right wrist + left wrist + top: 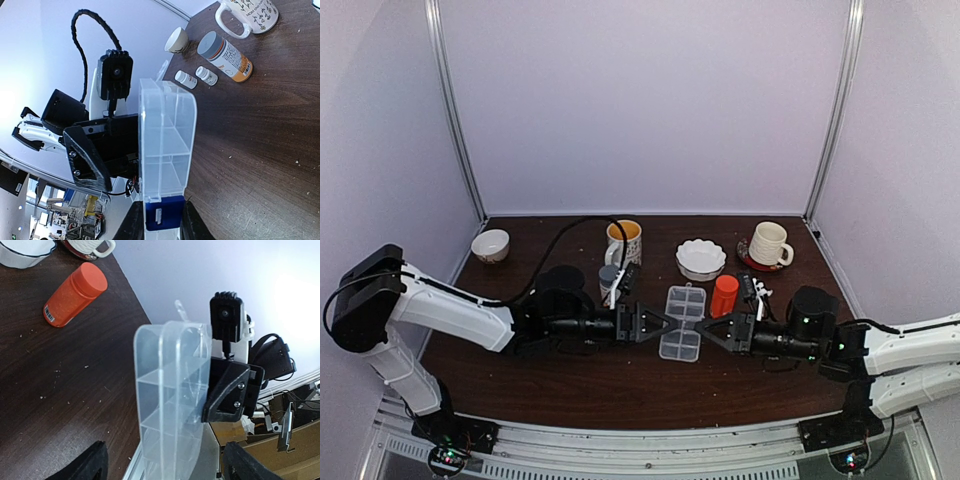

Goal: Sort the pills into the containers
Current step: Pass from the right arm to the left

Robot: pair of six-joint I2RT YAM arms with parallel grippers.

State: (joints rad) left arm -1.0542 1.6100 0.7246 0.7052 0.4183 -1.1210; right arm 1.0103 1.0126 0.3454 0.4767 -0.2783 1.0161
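The clear pill box [682, 320] is held above the middle of the bench [570, 390], between the two arms, which reach in from either side. The right fingers [135, 227] are closed on the box's middle, where a blue piece [161, 212] sits between them. From the left wrist view the same grip shows as a black wedge clamped on the box's edge. The left fingers [92, 465] stand wide apart, with the box between them and a gap on each side. The box hangs well above the bench. Its compartments [165, 405] show as clear cells divided by thin walls.

Tiny pale specks [86, 366] dot the dark wood, too small to name. An orange bottle [723, 296] stands just beside the box. Behind it are a white scalloped bowl [701, 258] and a mug on a red coaster [769, 244].
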